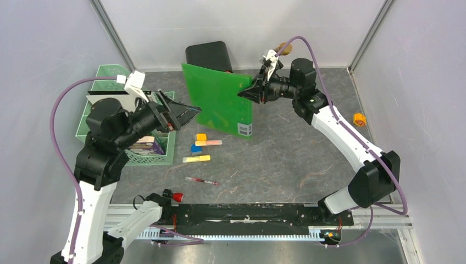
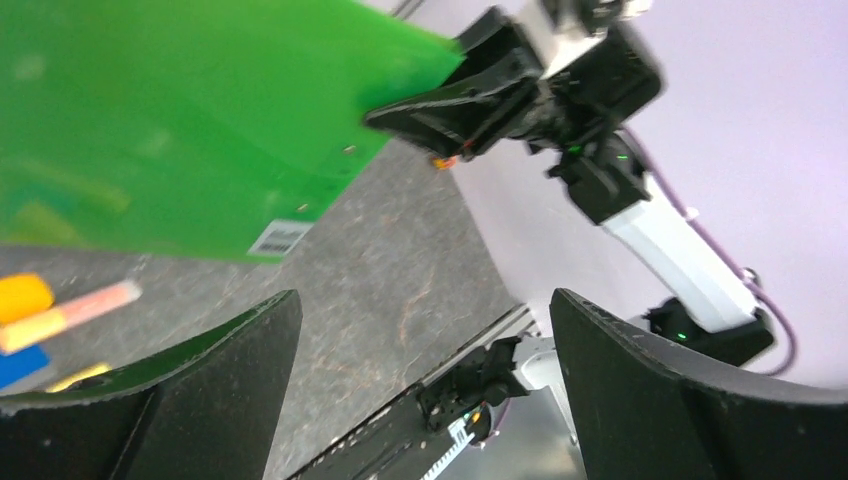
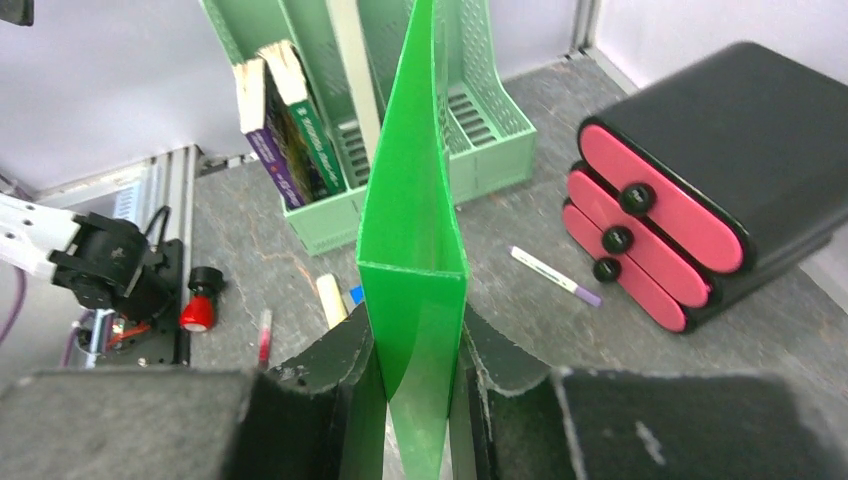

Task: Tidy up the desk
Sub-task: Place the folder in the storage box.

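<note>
Over rear-centre bench [image 1: 286, 159], we see right tool [image 1: 248, 92] clamped on green folder [image 1: 217, 104], upright, by upper right corner. We judge folder light, thin, bendy, slick: grip edge firmly. Left tool [image 1: 184, 114] wide, empty.

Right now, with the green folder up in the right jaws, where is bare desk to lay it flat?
Bare desk: right of the green folder, out to the small orange object, down to the front rail; the right arm hangs over part. Crowded: highlighters and red pen left of centre by the mint tray; drawer box behind.
</note>
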Robot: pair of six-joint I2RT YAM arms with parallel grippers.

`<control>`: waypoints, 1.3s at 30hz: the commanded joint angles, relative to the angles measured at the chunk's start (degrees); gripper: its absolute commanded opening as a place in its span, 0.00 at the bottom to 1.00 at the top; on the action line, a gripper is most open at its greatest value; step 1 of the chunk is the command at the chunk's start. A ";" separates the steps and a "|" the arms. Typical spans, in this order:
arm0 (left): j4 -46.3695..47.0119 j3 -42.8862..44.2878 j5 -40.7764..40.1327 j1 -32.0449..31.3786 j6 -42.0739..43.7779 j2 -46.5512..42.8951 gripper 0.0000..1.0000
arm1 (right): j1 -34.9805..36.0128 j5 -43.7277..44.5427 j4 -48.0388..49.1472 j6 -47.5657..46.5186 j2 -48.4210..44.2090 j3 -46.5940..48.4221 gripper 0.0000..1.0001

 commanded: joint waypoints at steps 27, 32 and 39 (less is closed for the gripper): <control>40.27 -8.00 23.29 0.17 -16.90 -4.19 1.00 | 12.67 -5.69 17.82 11.55 9.89 12.17 0.00; 41.34 -7.99 25.45 0.15 -18.10 -3.87 1.00 | 12.67 -3.62 13.35 8.59 13.78 18.80 0.00; 40.82 -10.02 24.86 0.13 -18.16 -5.22 1.00 | 12.62 -2.12 15.41 10.43 17.59 24.85 0.00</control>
